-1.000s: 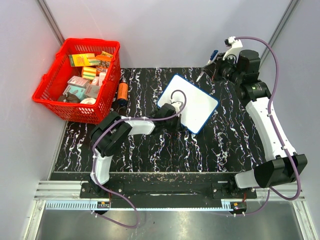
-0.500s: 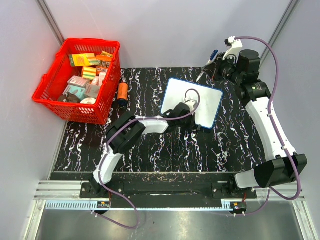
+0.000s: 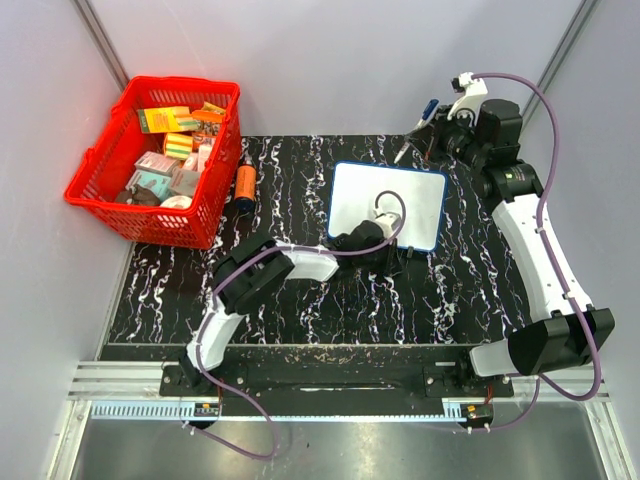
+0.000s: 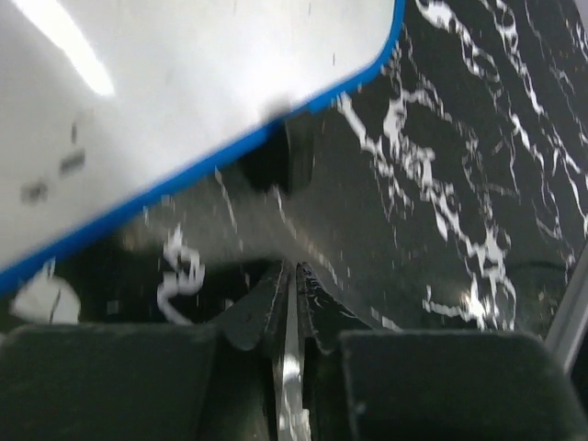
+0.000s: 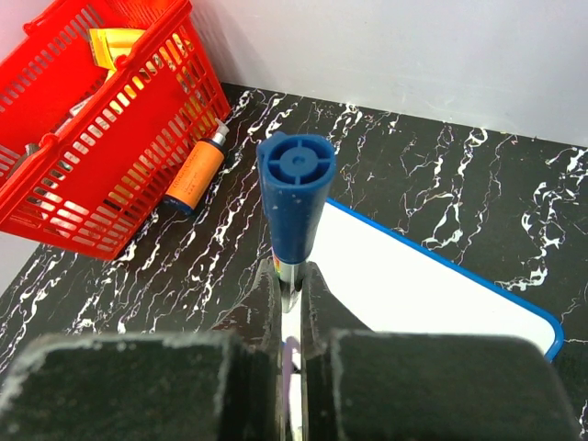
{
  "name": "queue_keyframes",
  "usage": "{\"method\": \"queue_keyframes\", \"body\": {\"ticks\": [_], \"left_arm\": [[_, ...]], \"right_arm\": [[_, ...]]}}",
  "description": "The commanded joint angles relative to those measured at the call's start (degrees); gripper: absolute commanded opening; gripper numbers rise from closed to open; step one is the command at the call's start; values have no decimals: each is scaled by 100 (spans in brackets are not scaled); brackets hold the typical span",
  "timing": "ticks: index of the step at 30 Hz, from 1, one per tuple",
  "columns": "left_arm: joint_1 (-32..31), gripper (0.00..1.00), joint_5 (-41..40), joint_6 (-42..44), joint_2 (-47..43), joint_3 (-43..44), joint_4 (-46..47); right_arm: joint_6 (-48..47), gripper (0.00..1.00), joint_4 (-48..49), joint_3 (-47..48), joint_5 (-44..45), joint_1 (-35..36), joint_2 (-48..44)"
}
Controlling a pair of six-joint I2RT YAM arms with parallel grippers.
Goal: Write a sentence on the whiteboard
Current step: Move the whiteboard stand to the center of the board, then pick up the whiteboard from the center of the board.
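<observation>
Where the left gripper (image 4: 288, 280) shows in its own wrist view, its two fingers are pressed flat together with nothing that I can make out between them. Their tips sit low over the counter (image 4: 478, 165), just short of the blue rim of the whiteboard (image 4: 184, 83). The right gripper (image 5: 289, 276) is clamped tight on a marker (image 5: 294, 197), whose blue end faces the wrist camera. It holds the marker up off the counter near the far right side, apart from the board. The whiteboard lies flat on the black, white-veined counter, right of centre and toward the far edge, its long sides roughly square with the counter's edges. The left arm's wrist hangs over its near edge. Further left an orange bottle (image 3: 245, 184) lies just beside a red basket (image 3: 140, 218) of packets in the far left corner.
</observation>
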Motion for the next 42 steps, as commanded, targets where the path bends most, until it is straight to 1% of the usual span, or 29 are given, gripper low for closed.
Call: {"method": "queue_keyframes", "body": {"ticks": [1, 2, 3, 4, 5, 6, 7, 8, 10, 11, 12, 13, 14, 15, 16, 17, 18, 19, 21, 23, 26, 31, 34, 36, 38, 42], "left_arm": [[-16, 22, 323, 232, -1284, -958, 831], [-16, 27, 358, 328, -1479, -1162, 919], [-16, 31, 341, 373, -1672, -1581, 981], [-16, 40, 297, 408, -2083, -1803, 1147], [18, 45, 245, 495, -2287, -2023, 1227], [54, 49, 279, 540, -2472, -2391, 1315], [89, 52, 392, 601, -2796, -2551, 1455], [202, 61, 594, 697, -2930, -2700, 1552], [457, 66, 946, 550, -3158, -2991, 1597], [841, 67, 1443, 236, -3177, -3079, 1719], [1063, 67, 1657, 32, -3177, -3297, 1920], [1274, 68, 1798, -161, -3142, -3430, 2488], [1641, 69, 2043, -389, -3107, -3518, 2737], [1793, 73, 2168, -418, -3063, -3563, 2879], [1890, 75, 2195, -374, -2985, -3537, 2967], [2065, 78, 2152, -217, -2923, -3424, 2733], [2162, 79, 2134, -155, -2853, -3083, 2418], [2259, 79, 2168, -102, -2643, -2915, 1962], [2558, 79, 2361, -241, -2440, -2633, 1904], [2856, 80, 2406, -504, -2167, -2527, 2185], [3120, 80, 2459, -498, -1851, -2097, 1871], [3209, 82, 2485, -58, -1438, -1420, 1238], [3262, 82, 2897, -22, -1070, -1068, 1438], [3271, 82, 3432, 12, -849, -674, 1413], [3280, 81, 3505, 144, -620, -453, 1193], [3315, 81, 3627, 250, -427, -251, 1167]], "right_arm": [[-32, 0, 107, 105, -13, -62, -176], [-23, 0, 107, 96, -30, -62, -176], [-31, 0, 107, 96, -48, -79, -176], [-32, 0, 116, 87, -48, -88, -185], [-32, 0, 116, 87, -65, -88, -176], [-23, 0, 107, 87, -74, -97, -176], [-31, 0, 107, 87, -74, -106, -176], [-23, 0, 116, 87, -92, -114, -167], [-14, 0, 125, 79, -101, -123, -167], [-14, 0, 125, 79, -118, -123, -176], [-14, 0, 116, 70, -118, -123, -159], [-14, 0, 116, 70, -127, -132, -167], [-14, 0, 142, 61, -136, -132, -167], [-5, 0, 151, 44, -144, -132, -167], [-5, 0, 151, 26, -153, -132, -167], [-5, 0, 160, 26, -171, -141, -176], [-5, 0, 160, 26, -171, -132, -176], [12, 0, 169, 8, -180, -150, -185], [4, 0, 177, -1, -250, -150, -211], [4, 0, 204, -36, -241, -159, -237], [4, 0, 221, -80, -267, -202, -264], [-5, 0, 221, -71, -329, -202, -273], [-5, 0, 221, -88, -355, -211, -290], [12, 0, 221, -97, -373, -220, -299], [30, 0, 221, -97, -425, -229, -317], [39, 0, 204, -106, -461, -238, -352]]}}
